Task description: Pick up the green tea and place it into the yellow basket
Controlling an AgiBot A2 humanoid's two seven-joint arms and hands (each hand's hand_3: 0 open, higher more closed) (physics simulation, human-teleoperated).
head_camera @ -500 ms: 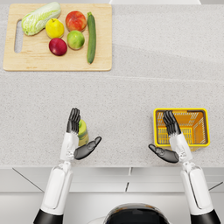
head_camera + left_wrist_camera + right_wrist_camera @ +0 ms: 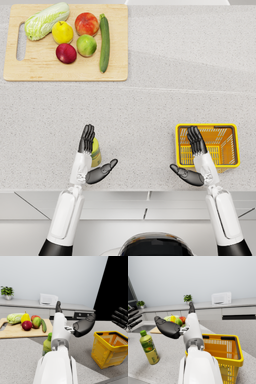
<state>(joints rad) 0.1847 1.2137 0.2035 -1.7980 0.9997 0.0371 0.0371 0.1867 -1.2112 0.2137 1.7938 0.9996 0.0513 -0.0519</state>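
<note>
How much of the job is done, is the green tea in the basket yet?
Not yet. The green tea stands upright on the counter, outside the yellow basket, which looks empty. The left robot hand is open right beside the bottle but not gripping it. The right robot hand is open at the basket. Left to do: grab the bottle, lift it, carry it over and put it in.

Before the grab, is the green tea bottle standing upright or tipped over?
Upright: in the right wrist view the green tea bottle stands on the counter, cap on top.
</note>
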